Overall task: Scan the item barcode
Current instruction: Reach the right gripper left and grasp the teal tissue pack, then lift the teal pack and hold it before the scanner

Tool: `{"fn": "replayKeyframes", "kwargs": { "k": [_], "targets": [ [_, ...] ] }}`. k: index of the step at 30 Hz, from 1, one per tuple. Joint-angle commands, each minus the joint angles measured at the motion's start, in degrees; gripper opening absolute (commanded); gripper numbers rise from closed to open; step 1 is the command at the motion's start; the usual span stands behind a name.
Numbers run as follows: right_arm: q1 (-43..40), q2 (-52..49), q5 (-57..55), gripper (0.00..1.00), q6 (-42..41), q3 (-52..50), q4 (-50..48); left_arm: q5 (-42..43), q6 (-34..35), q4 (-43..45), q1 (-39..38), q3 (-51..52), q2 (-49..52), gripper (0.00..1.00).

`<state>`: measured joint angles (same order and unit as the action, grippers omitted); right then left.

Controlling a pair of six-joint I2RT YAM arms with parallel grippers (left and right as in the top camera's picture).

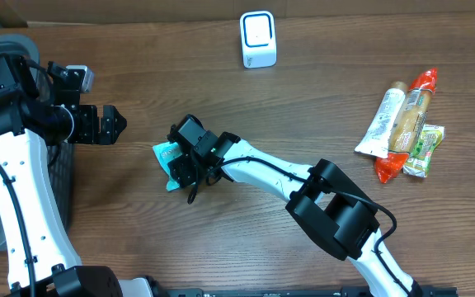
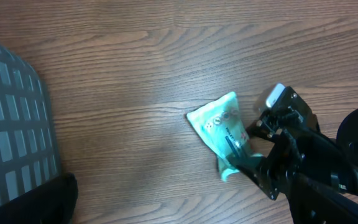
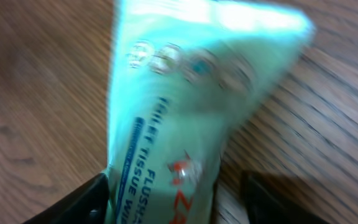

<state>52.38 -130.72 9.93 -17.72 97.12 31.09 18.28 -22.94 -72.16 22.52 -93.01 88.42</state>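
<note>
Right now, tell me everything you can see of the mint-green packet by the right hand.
The mint-green packet is a soft, glossy film pouch with a flat sealed end, a row of small round icons near that end and blurred dark print that seems to read "toilet tissue". It lies on the wooden table, left of centre. The right hand straddles its other end: one finger lies against its edge, the other stands just clear. No barcode shows.

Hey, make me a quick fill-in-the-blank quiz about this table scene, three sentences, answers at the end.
1. The gripper straddling the wipes packet belongs to the ___ arm.
2. The left gripper is open and holds ___.
3. The scanner at the far edge of the table is mostly ___ in colour.
Answers: right; nothing; white.
</note>
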Motion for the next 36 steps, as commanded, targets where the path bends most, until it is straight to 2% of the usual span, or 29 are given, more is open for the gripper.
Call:
{"fn": "replayKeyframes", "kwargs": {
  "k": [1,10,14,17,22,27,31,33,36],
  "targets": [
    [-0.59,-1.01,-3.58,0.59,-2.51,-0.09,1.79,0.63,-1.29,0.04,-0.04,0.00,0.35,1.00],
    [-5.07,0.87,-3.65,0.37,-0.28,3.89,13.42,0.63,-1.29,0.04,-0.04,0.00,0.35,0.99],
    [-7.45,2.40,-3.32,0.17,2.14,4.26,18.38,0.63,-1.29,0.07,-0.04,0.00,0.35,1.00],
    [-9.64,4.22,-2.43,0.06,2.14,4.26,22.21,0.63,-1.27,0.07,-0.15,0.00,0.35,1.00],
    [-13.68,8.72,-6.23,0.04,2.97,4.26,26.77,0.63,-1.27,0.04,-0.15,0.00,0.35,1.00],
    [-14.80,14.21,-28.28,0.04,2.71,4.26,31.67,0.63,-1.27,0.04,-0.15,0.00,0.35,1.00],
    [-12.87,13.60,-50.36,0.04,0.85,3.10,33.79,0.63,-1.29,0.04,-0.15,0.00,0.35,0.99],
    [-12.24,11.93,-55.87,0.04,-0.07,1.62,33.73,0.63,-1.27,0.04,-0.15,0.00,0.35,1.00],
    [-11.93,8.57,-57.77,0.04,-0.11,0.09,34.97,0.66,-1.27,0.04,-0.15,0.00,0.35,1.00]
  ]
}}
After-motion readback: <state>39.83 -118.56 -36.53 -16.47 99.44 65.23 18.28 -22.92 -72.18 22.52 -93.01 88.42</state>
